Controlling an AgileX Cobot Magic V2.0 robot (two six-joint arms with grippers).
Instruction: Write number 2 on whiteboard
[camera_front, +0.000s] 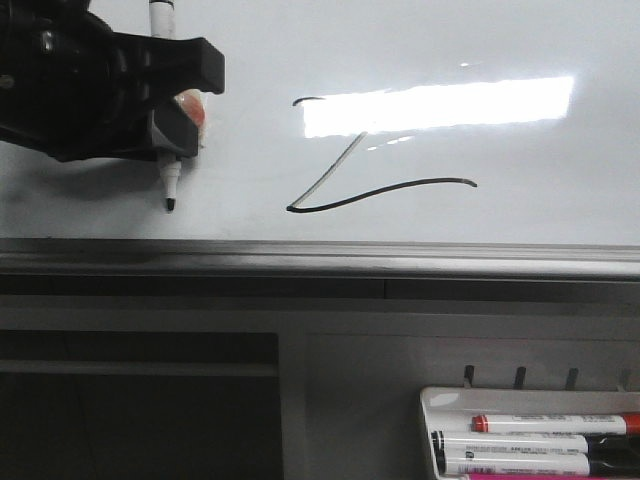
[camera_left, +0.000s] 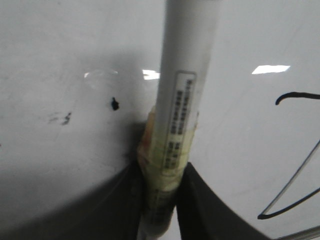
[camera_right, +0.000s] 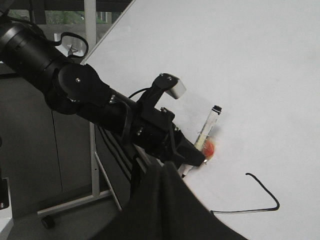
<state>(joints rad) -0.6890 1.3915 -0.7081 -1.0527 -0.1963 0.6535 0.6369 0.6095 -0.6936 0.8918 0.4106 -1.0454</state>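
Note:
The whiteboard (camera_front: 90, 215) fills the front view, with its grey rim below. On it stands the number 2 (camera_front: 380, 188): short top stroke, faint diagonal, long wavy base. My left gripper (camera_front: 182, 112) is shut on a white marker pen (camera_front: 168, 178), which points down with its black tip left of the number's base. In the left wrist view the black fingers (camera_left: 210, 210) clamp the taped pen (camera_left: 180, 105), and the number 2 (camera_left: 295, 192) is off to the side. The right gripper (camera_right: 162, 172) shows as one dark mass with no gap, away from the board (camera_right: 250, 60).
A white marker tray (camera_front: 440, 400) with several capped pens sits at the lower right, below the board's rim (camera_front: 320, 256). A black speck (camera_left: 115, 104) and faint smudges mark the board near the pen. The left arm (camera_right: 75, 90) crosses the right wrist view.

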